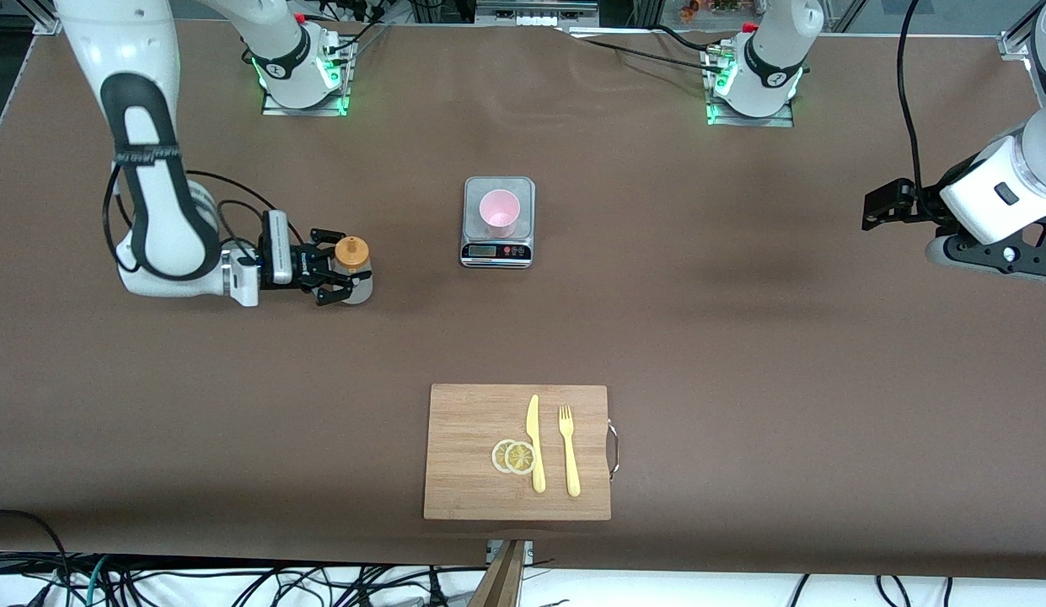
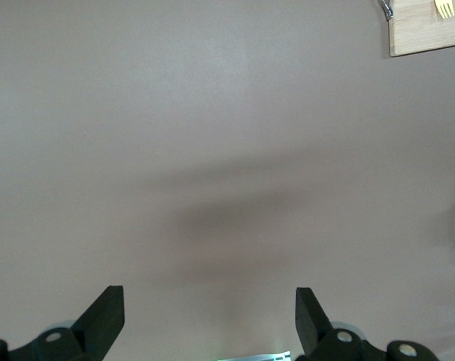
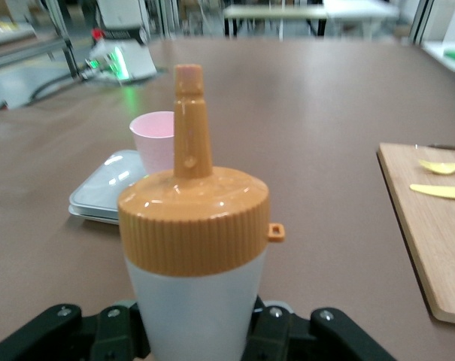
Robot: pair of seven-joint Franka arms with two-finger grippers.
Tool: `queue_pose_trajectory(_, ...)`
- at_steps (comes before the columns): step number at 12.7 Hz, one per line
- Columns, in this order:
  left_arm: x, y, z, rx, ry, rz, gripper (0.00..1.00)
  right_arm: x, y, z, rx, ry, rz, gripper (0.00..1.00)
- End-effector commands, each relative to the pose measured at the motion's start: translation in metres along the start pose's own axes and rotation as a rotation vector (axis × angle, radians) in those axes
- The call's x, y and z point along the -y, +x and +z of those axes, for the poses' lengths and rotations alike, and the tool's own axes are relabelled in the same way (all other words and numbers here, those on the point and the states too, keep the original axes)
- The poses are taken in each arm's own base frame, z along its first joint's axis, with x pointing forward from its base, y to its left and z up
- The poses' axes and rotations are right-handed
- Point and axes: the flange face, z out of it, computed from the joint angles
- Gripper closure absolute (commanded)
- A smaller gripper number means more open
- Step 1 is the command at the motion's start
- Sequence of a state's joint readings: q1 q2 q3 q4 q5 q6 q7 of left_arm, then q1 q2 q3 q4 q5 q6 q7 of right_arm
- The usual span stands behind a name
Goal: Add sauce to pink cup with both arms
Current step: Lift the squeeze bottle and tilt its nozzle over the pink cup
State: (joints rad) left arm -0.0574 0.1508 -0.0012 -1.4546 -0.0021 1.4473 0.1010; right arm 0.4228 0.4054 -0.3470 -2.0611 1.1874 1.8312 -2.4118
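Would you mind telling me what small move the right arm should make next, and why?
Probably lift the squeeze bottle further up: the right gripper is shut on it while it is held upright above the table, and the pink cup waits on the scale.

This is a robotics lab rather than a kitchen: two white arms are bolted on metal base plates [image 1: 303, 105] lit green along one edge of a wide worktop [image 1: 742, 337] covered in plain brown sheeting, with aluminium framing at the corners. Loose cables [image 1: 236, 582] trail below the worktop's near edge. The kitchen items look staged: a digital scale [image 1: 498, 222], and a wooden cutting board [image 1: 472, 421] with a yellow plastic knife [image 1: 535, 443], a fork [image 1: 569, 451] and lemon slices [image 1: 514, 456].
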Motion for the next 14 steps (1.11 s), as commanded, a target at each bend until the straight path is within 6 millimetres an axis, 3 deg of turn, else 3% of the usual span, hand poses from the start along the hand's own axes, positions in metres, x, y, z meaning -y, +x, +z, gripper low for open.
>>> queue_pose_trajectory(1,0.0,0.002,-0.006,0.0,0.014,0.013,0.0,0.018,0.057,0.007,0.142,-0.01,0.053,0.99)
queue_pose_trajectory(5,0.0,0.002,-0.006,0.0,0.013,0.014,0.0,0.028,0.112,0.048,0.332,-0.007,0.153,0.99)
queue_pose_trajectory(8,0.0,0.002,-0.006,0.0,0.013,0.014,0.0,0.039,0.141,0.078,0.541,0.014,0.226,0.99)
queue_pose_trajectory(10,0.0,0.002,-0.006,0.0,0.013,0.014,0.0,0.044,0.157,0.087,0.701,0.001,0.266,0.99)
queue_pose_trajectory(14,0.0,0.002,-0.007,-0.002,0.013,0.014,0.0,0.061,0.193,0.131,0.893,-0.05,0.317,0.99)
